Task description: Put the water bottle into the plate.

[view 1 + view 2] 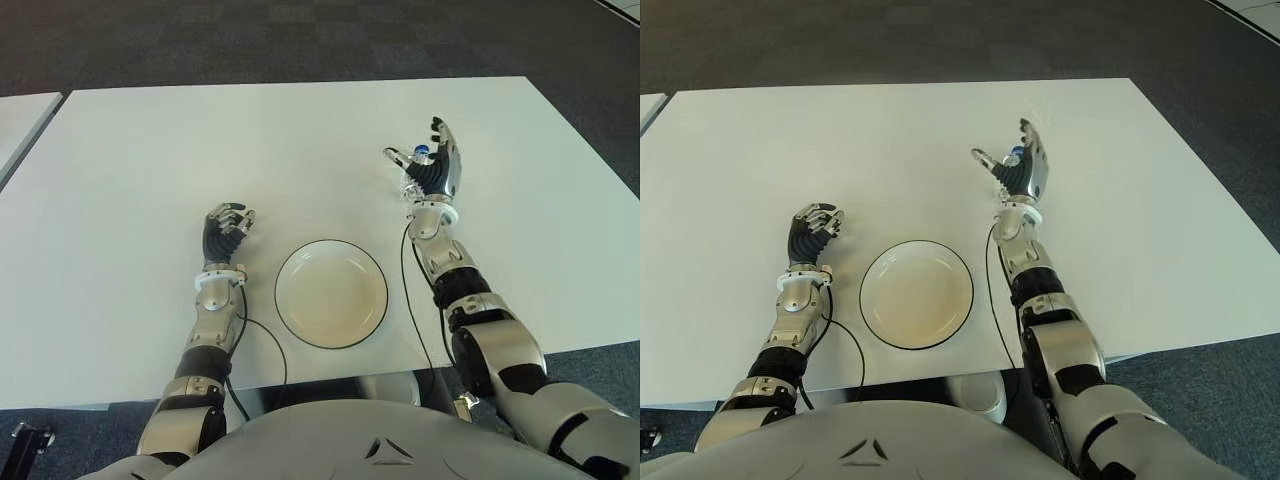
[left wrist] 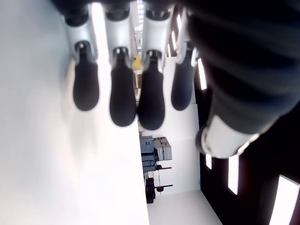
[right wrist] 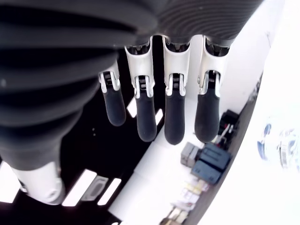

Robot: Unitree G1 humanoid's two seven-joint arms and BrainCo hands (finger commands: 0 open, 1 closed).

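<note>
The right hand (image 1: 432, 170) is reaching with fingers spread wide beside the water bottle (image 1: 421, 155) standing far out on the table (image 1: 150, 150), nothing gripped yet, while the plate (image 1: 331, 293) is sitting empty and the left hand (image 1: 226, 230) is curling idle left of it.

Plate (image 1: 331, 293) on table (image 1: 150, 160) btwn hands; bottle (image 1: 417, 166) behind-right of it, beside right hand (image 1: 432, 172).
</note>
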